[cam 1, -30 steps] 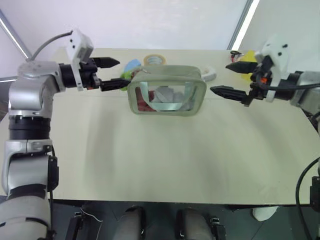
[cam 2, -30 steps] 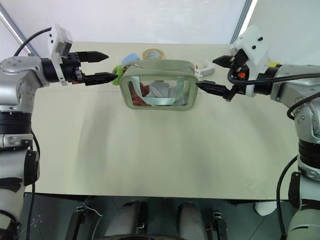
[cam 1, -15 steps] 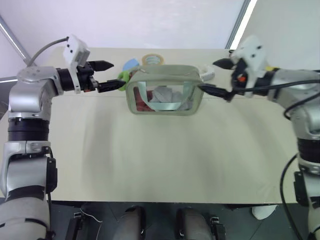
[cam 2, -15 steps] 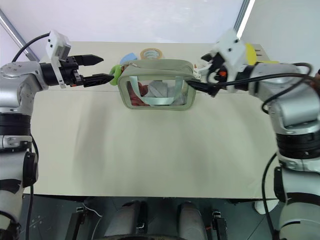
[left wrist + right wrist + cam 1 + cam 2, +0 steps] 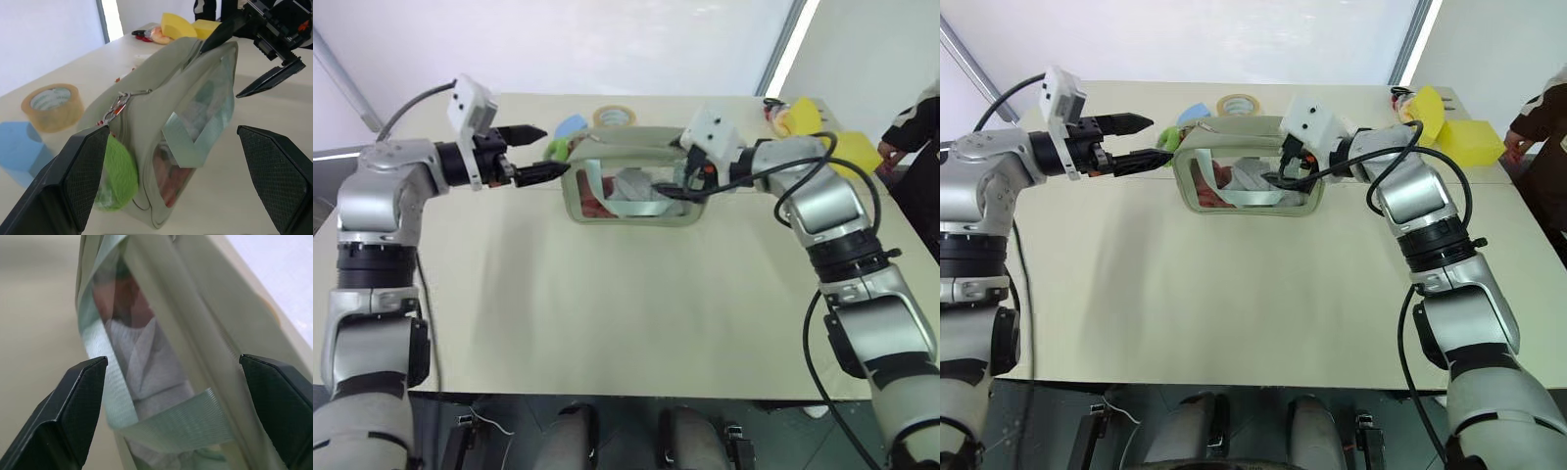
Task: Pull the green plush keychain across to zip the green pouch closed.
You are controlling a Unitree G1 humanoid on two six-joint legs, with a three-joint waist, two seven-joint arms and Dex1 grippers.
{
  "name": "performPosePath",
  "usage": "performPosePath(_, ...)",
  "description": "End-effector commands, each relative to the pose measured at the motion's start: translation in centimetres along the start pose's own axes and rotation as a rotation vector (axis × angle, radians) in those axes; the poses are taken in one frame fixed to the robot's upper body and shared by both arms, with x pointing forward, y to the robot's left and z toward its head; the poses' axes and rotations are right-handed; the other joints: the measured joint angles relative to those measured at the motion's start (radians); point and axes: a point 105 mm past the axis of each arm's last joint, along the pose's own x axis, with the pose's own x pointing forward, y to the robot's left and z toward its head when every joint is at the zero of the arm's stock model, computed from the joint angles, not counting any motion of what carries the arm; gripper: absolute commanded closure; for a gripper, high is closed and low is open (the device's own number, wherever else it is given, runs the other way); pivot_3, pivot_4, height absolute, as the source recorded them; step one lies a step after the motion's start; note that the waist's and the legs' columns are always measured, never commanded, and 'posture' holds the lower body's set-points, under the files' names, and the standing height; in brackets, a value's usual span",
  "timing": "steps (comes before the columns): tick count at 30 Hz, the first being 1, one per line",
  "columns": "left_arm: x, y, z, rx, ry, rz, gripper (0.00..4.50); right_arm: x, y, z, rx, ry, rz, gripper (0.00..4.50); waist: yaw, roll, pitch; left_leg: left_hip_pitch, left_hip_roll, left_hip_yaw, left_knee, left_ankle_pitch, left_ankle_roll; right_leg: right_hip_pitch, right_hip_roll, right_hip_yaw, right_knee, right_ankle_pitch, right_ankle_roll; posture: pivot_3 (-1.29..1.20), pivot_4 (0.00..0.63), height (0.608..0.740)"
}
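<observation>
Both grippers stand at the ends of the green pouch (image 5: pixel 639 183), which sits upright on the beige table (image 5: pixel 626 304), long axis and top zipper running left to right. At the pouch's right end, the right gripper (image 5: pixel 1285 163) straddles the upper corner with fingers spread, one on each side of the wall, not visibly clamping. At the opposite end, the left gripper (image 5: pixel 537 153) hangs wide open and empty just beside the green plush keychain (image 5: pixel 115 176), which dangles there on its short chain. The left arm is therefore nearer; my guess is the pull runs toward the right gripper.
</observation>
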Motion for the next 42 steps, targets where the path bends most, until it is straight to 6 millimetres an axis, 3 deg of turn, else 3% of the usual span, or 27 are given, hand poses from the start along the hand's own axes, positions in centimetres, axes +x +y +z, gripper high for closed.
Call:
performPosePath(1, -1.0, 0.1, 2.0, 0.049, -0.053, 0.031, 0.00, -0.5, -0.7, 2.3, -0.061, -0.058, -0.003, 1.81, 0.000, 0.000, 0.000, 0.000, 0.000, 0.000, 0.000, 0.000, 0.000, 0.000, 0.000, 0.000, 0.000, 0.000, 0.000, 0.00, 0.150, 0.740)
performPosePath(6, -0.9, 0.1, 1.9, 0.055, -0.051, 0.037, 0.00, -0.6, -0.7, 3.1, -0.068, -0.082, -0.002, 4.29, 0.000, 0.000, 0.000, 0.000, 0.000, 0.000, 0.000, 0.000, 0.000, 0.000, 0.000, 0.000, 0.000, 0.000, 0.000, 0.00, 0.150, 0.740)
performPosePath(7, -0.8, 0.2, 1.9, 0.056, -0.052, 0.038, 0.00, -0.6, -0.7, 3.4, -0.072, -0.089, -0.005, 4.45, 0.000, 0.000, 0.000, 0.000, 0.000, 0.000, 0.000, 0.000, 0.000, 0.000, 0.000, 0.000, 0.000, 0.000, 0.000, 0.00, 0.150, 0.740)
performPosePath(13, -0.6, 0.5, 2.1, 0.053, -0.064, 0.049, 0.00, -0.9, 0.2, 6.1, -0.094, -0.196, 0.020, 4.45, 0.000, 0.000, 0.000, 0.000, 0.000, 0.000, 0.000, 0.000, 0.000, -0.001, 0.000, 0.000, 0.000, 0.000, 0.000, 0.00, 0.150, 0.740)
performPosePath(17, -0.2, 0.3, 2.0, 0.053, -0.066, 0.038, 0.00, -1.7, 1.5, 4.6, -0.163, -0.167, 0.087, 4.45, 0.006, 0.000, 0.000, 0.000, 0.000, 0.000, 0.000, 0.000, 0.000, 0.000, 0.000, 0.000, 0.000, 0.000, 0.000, 0.00, 0.150, 0.740)
performPosePath(27, -0.1, 0.0, 1.9, 0.052, -0.063, 0.029, 0.00, -3.1, 1.7, 3.0, -0.188, -0.117, 0.132, 4.45, 0.003, 0.000, 0.000, 0.000, 0.000, 0.000, 0.000, 0.000, 0.000, 0.000, 0.000, 0.000, 0.000, 0.000, 0.000, 0.00, 0.150, 0.740)
performPosePath(36, 0.0, 0.0, 1.9, 0.060, -0.060, 0.028, 0.00, -2.8, 2.4, 4.3, -0.099, -0.102, 0.128, 4.45, 0.004, 0.000, 0.000, 0.000, 0.000, 0.000, 0.000, 0.000, 0.000, 0.000, 0.000, 0.000, 0.000, 0.000, 0.000, 0.00, 0.150, 0.740)
performPosePath(42, 0.3, -0.1, 2.0, 0.062, -0.062, 0.021, 0.00, -2.8, 3.5, 3.6, -0.072, -0.091, 0.164, 4.45, 0.005, 0.000, 0.000, 0.000, 0.000, 0.000, 0.000, 0.000, 0.000, 0.000, 0.000, 0.000, 0.000, 0.000, 0.000, 0.00, 0.150, 0.740)
